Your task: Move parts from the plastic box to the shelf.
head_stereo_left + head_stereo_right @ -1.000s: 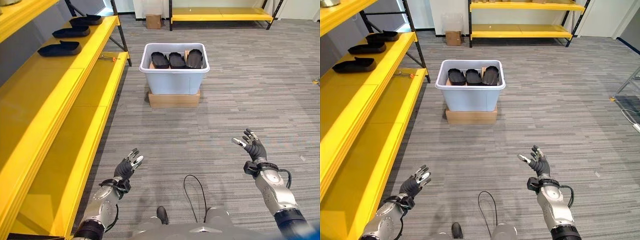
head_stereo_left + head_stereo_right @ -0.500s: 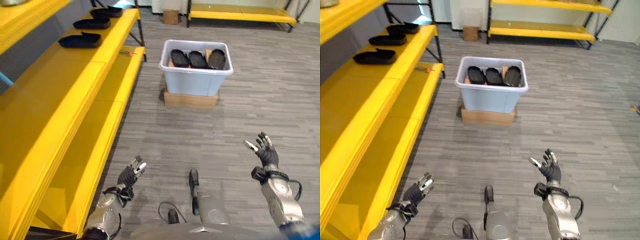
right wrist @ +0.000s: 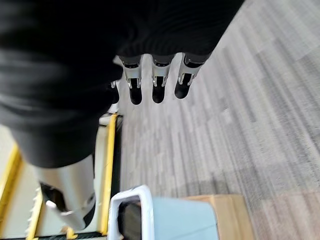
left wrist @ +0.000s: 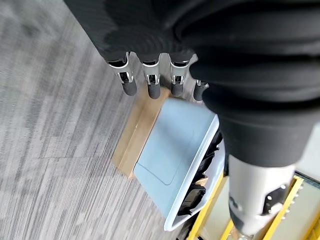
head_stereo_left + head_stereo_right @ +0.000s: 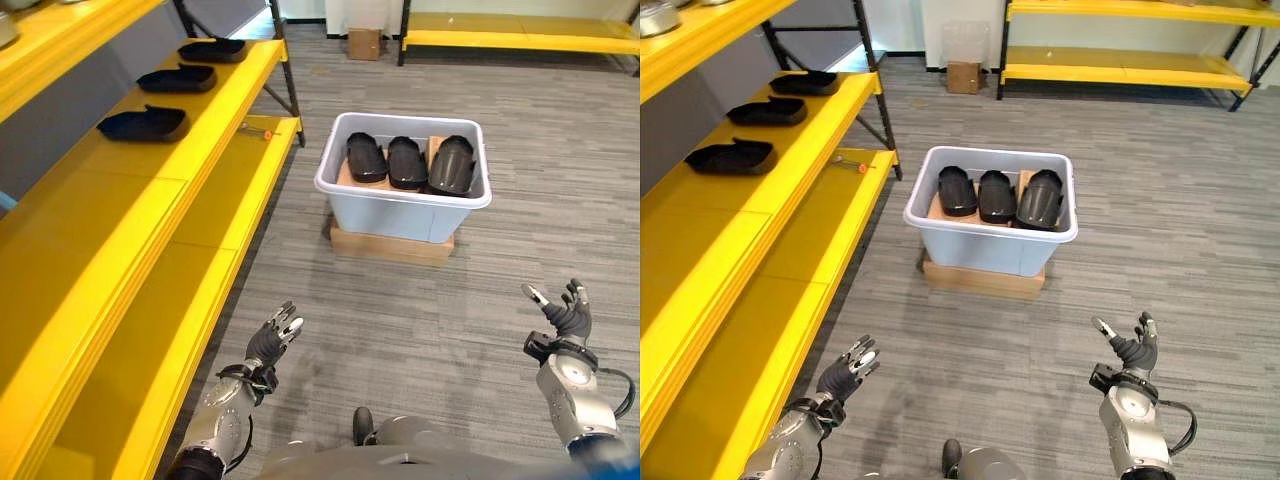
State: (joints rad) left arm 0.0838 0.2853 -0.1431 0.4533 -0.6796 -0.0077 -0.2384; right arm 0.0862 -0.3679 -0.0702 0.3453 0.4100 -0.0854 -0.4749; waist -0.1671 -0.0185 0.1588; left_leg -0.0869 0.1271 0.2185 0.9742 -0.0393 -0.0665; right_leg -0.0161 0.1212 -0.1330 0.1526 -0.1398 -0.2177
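Observation:
A pale blue plastic box [image 5: 402, 210] stands on a flat cardboard carton [image 5: 390, 245] on the carpet ahead of me. Three black shoe-shaped parts [image 5: 407, 162] lie side by side inside it. Three more black parts [image 5: 143, 124] rest in a row on the middle level of the yellow shelf [image 5: 110, 240] at my left. My left hand [image 5: 270, 345] hovers low beside the shelf's lower board, fingers straight and holding nothing. My right hand [image 5: 563, 318] is raised at the lower right, fingers spread, also holding nothing. Both are well short of the box [image 4: 175, 160].
A small orange-tipped tool [image 5: 262, 131] lies on the lower shelf board near its far end. A second yellow rack [image 5: 520, 35] runs along the far wall, with a small cardboard box [image 5: 363, 42] beside it. Grey carpet lies between me and the plastic box.
The camera has moved; the box now shows closer and further right. My right hand sits lower and further right in view. Both hands remain open and hold nothing.

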